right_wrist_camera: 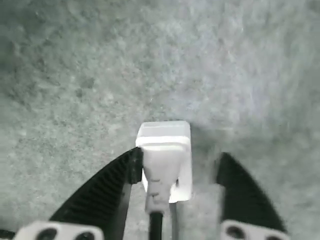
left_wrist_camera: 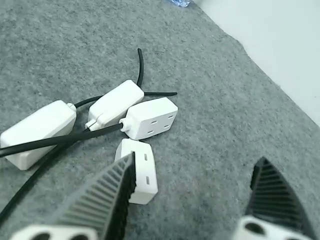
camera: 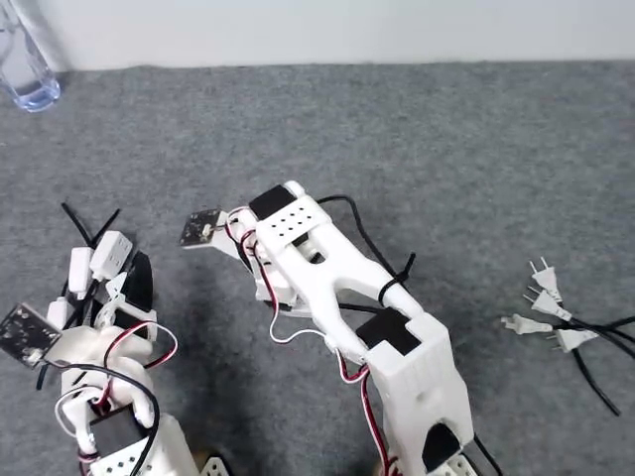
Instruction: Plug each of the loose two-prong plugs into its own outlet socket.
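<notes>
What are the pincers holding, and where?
Nothing yet. The right pincer straddles a white plastic block on a black cord, open, touching one side only. The left pincer hangs open above white plastic sockets.

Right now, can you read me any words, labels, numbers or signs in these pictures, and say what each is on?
None can be read.
outlet sockets: plain white faces, slots only.
loose plugs: too small to show any marking.
white piece with a black cord: blurred, no print can be made out.
</notes>
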